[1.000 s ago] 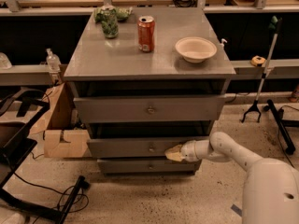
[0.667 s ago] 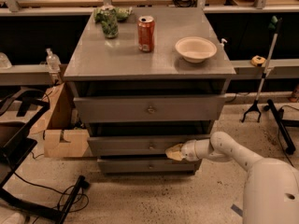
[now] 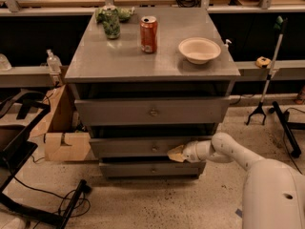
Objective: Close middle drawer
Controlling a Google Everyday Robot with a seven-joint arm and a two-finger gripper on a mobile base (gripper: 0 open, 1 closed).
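The middle drawer [image 3: 128,146] is a wide grey metal front with a small round knob [image 3: 154,148], between the taller drawer [image 3: 152,111] above and the lowest drawer [image 3: 147,168]. Its front stands a little out from the cabinet, with a dark gap above it. My gripper [image 3: 175,153] is at the end of the white arm [image 3: 224,151] and rests against the right part of the middle drawer's front, just right of the knob.
On the cabinet top [image 3: 95,56] stand a red can [image 3: 148,34], a white bowl [image 3: 199,49] and a green bag [image 3: 112,19]. A cardboard box [image 3: 62,132] is left of the cabinet. Cables and a black frame [image 3: 28,194] lie on the floor at left.
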